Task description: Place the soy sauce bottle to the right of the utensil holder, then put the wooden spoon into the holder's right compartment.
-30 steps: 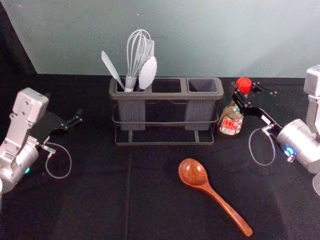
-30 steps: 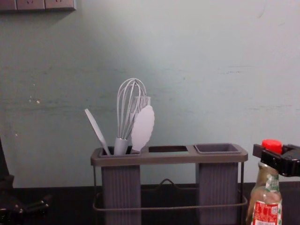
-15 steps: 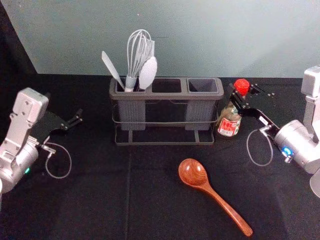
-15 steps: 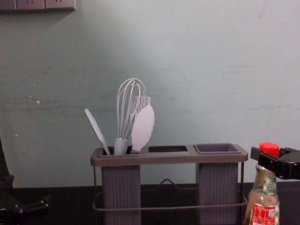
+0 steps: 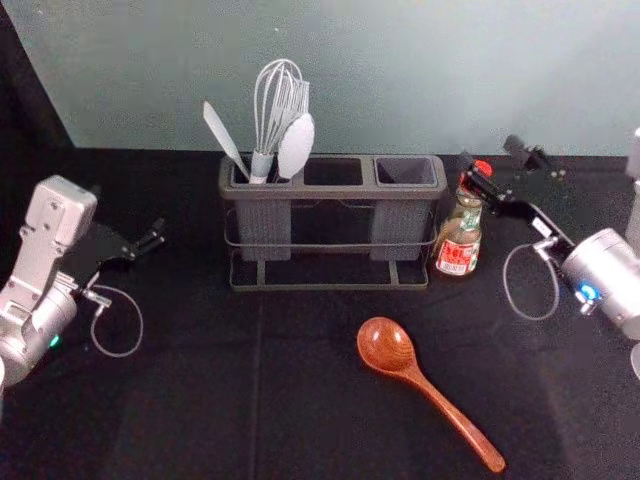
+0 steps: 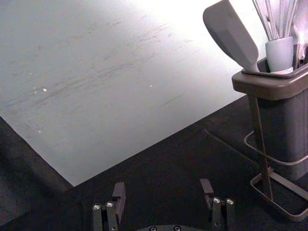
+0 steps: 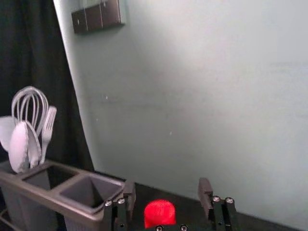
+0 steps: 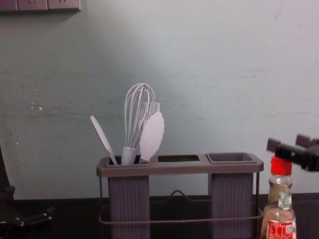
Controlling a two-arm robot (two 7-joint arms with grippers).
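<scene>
Holder (image 5: 330, 191) stands on the worktop (image 5: 180, 400), left of the right gripper (image 7: 167, 186) and well off to the right of the left gripper (image 6: 162, 186). Its right compartment (image 5: 405, 172) is the one nearest the right gripper.

Right gripper: fingers spread, holding nothing, up at cap height. Left gripper: parked at the left, fingers apart.

Bottle (image 5: 459, 250) is upright just below the right gripper, beside the holder's right end. Can't tell if they touch. Red cap (image 8: 281, 166) sits low between the fingers in the right wrist view. We'd call step one done, bar backing off; a clipped cap could tip it.

Spoon (image 5: 387, 346) lies flat, nearer us than the right gripper, bowl angled left. Step two not started: we need pick, lift, upright, drop in. Roughly halfway, we'd say.
</scene>
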